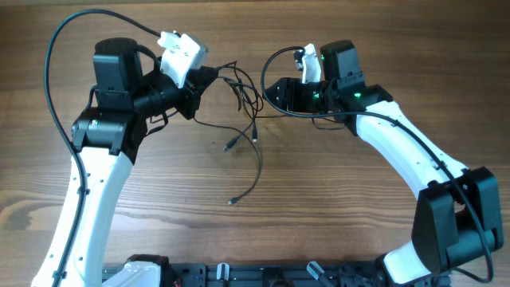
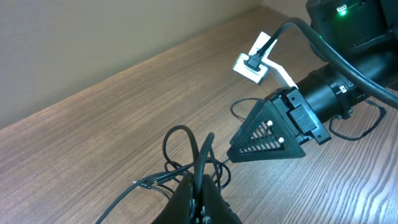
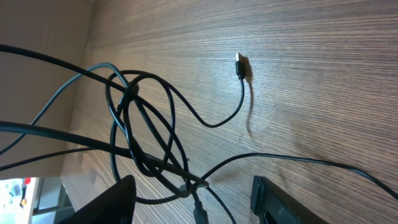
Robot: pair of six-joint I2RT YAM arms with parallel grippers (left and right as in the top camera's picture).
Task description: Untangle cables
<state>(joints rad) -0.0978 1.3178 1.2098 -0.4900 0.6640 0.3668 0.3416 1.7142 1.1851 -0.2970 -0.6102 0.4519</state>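
Hangs knotted above the counter (image 1: pixel 358 207) between both arms: cables (image 1: pixel 243 100), thin, light, limp, probably slippery. Pinched tight in the left gripper (image 1: pixel 209 78) at the knot's edge; straddled, not clamped, by the parted right gripper (image 1: pixel 271 92). Better taken on one free strand near a plug (image 3: pixel 241 65) than at the knot; likely snags if yanked.

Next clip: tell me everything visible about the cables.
The cables are thin black rubbery-looking wires, looped and knotted between the grippers. The left gripper is shut on one side of the bundle; strands pass between the open jaws of the right gripper. Three loose ends with small plugs trail over the wooden table.
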